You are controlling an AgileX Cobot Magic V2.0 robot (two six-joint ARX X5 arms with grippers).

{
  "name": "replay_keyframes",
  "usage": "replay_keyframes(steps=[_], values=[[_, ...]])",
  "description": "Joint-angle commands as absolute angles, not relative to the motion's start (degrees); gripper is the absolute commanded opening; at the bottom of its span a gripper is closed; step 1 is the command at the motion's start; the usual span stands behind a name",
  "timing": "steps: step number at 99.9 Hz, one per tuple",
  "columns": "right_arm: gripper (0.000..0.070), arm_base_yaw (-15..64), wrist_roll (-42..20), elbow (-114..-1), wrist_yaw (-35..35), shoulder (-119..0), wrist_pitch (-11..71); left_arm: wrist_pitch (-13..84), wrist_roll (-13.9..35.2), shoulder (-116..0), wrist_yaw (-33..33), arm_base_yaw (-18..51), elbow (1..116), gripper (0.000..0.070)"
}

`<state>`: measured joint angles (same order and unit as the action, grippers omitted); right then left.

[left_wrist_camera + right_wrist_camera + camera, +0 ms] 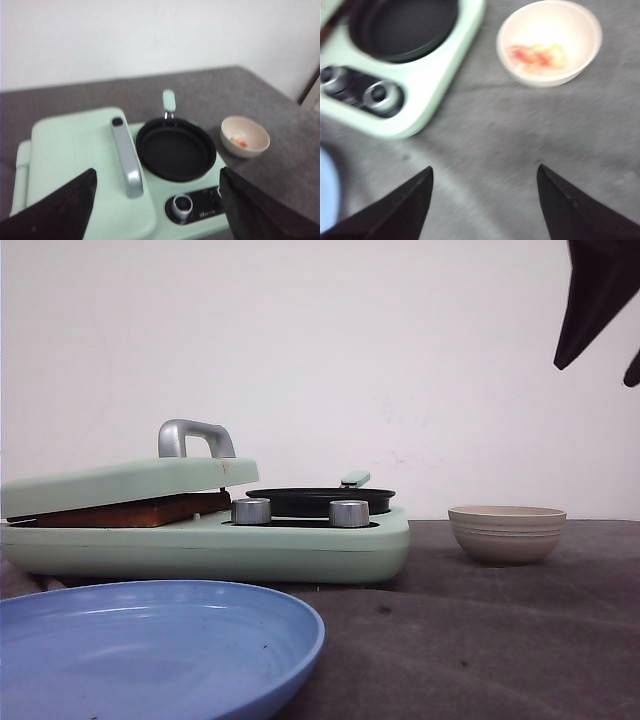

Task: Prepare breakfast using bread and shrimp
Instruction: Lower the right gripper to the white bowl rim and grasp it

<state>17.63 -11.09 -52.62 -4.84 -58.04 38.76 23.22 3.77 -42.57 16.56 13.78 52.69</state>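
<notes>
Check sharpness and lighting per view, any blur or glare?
Front view: sharp on the green cooker and beige bowl; the near blue plate is soft; flat light, no glare. Left wrist view: mildly soft overall, black pan readable. Right wrist view: blurred throughout, the shrimp just an orange-pink smear, the right pincer edges fuzzy.

Bread [130, 510] clamped under press lid; orange-pink shrimp [537, 56] in bowl.

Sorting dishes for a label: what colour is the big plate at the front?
Blue; the wide shallow blue plate shows best in the front view.
</notes>
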Motion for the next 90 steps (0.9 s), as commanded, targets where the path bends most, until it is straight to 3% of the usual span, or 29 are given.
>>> replay_keyframes(steps=[1,18,46,90], values=[[0.0399,16.62,-7.16,-56.73,-4.99,-62.3,39.62,20.69,3.22,-40.27,16.38,13.89,51.55,0.0422],[0.0399,12.69,-4.01,-66.39,-6.2,-73.54,42.98,19.86,3.25,-34.09,16.19,13.89,47.99,0.0422],[0.0399,8.51,-3.92,-79.55,-6.15,-89.82,44.62,24.29,3.42,-28.34,14.79,13.89,45.54,0.0422],[0.0399,4.64,-3.88,-88.86,-5.96,-106.54,42.02,24.64,3.51,-27.0,14.57,13.89,45.52,0.0422]])
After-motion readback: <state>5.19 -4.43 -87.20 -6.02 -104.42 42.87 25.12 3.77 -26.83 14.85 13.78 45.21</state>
